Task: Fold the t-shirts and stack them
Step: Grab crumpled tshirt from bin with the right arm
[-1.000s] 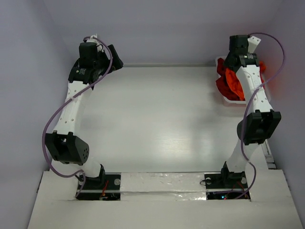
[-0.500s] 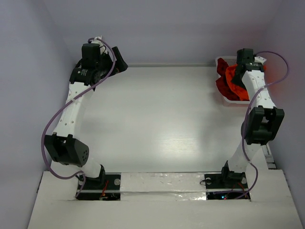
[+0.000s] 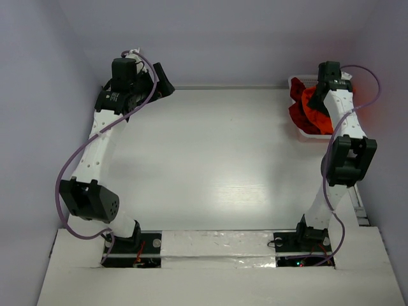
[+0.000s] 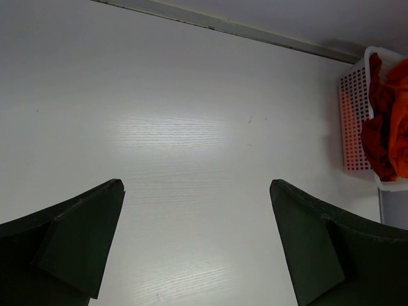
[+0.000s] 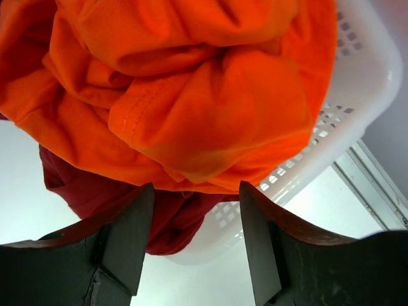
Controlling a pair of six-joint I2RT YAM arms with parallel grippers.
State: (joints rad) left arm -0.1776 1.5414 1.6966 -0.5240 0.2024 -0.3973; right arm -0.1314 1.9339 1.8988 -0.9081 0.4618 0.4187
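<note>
The t-shirts sit heaped in a white lattice basket (image 3: 310, 134) at the far right corner of the desk (image 3: 210, 153), close to the right edge and back wall. The orange t-shirt (image 5: 210, 95) lies bunched on top, and a dark red t-shirt (image 5: 172, 217) spills over the basket's inner rim toward the desk. The right pincer (image 5: 196, 188) hangs over this heap, jaws partway apart, with the orange bulge just beyond its tips; contact cannot be told. The left pincer (image 4: 196, 185) hovers at the far left corner, spread wide. A broad stretch of white desk lies between the arms.
</note>
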